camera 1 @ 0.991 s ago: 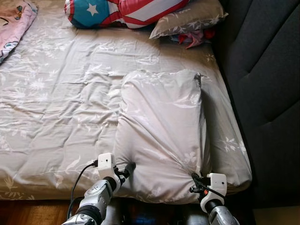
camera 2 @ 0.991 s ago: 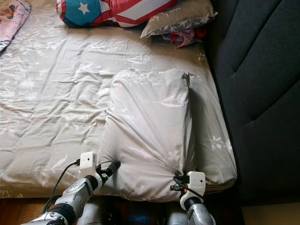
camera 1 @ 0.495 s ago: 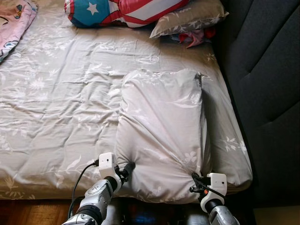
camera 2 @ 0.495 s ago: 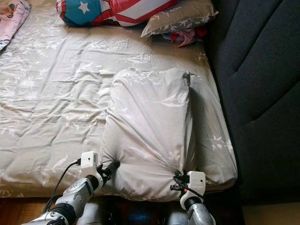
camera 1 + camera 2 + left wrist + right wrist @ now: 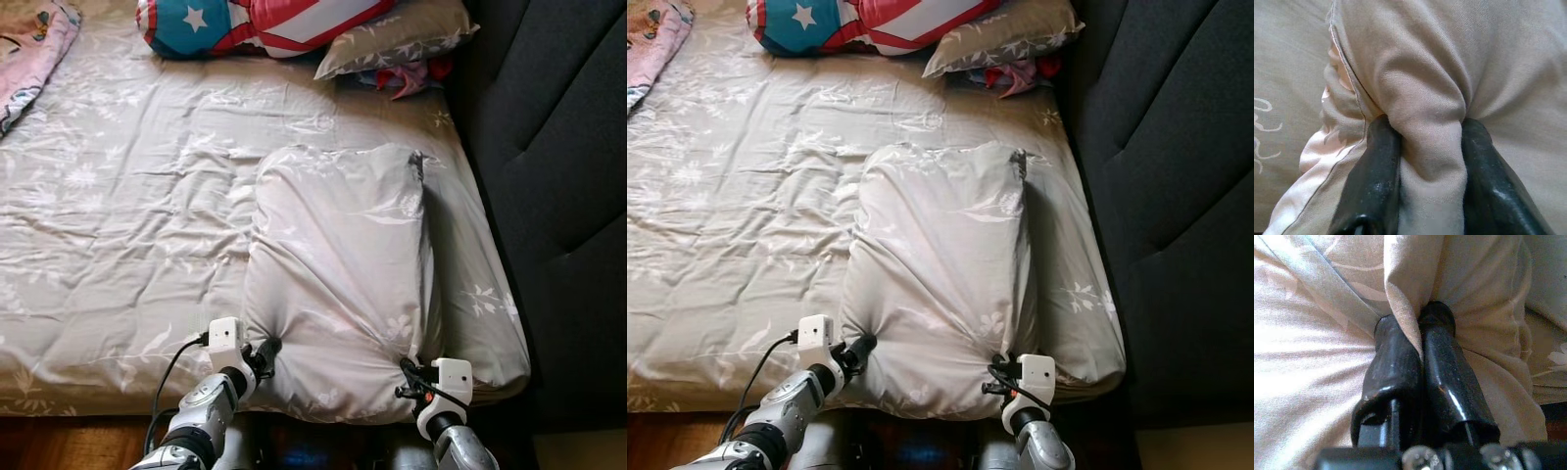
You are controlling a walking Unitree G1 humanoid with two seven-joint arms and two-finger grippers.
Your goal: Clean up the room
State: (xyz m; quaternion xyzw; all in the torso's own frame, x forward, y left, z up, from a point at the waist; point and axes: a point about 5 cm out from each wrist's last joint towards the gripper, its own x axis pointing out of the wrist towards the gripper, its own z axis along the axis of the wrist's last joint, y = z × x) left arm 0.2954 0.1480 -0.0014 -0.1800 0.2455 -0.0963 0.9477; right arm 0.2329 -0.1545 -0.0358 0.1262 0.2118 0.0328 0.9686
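Both jaws pinch near corners of the grey pillow [image 5: 338,274] on the bed [image 5: 118,196]; right gripper [image 5: 1418,330] holds thin fabric and could slip, left gripper [image 5: 1422,142] has a thicker fold.

No readable text, labels, brands or numbers anywhere in view

The closest thing to a sign is a white star on a blue patch of the striped cushion [image 5: 257,22] at the head of the bed; the sheet [image 5: 118,196] carries a pale leaf print only, with no lettering on it
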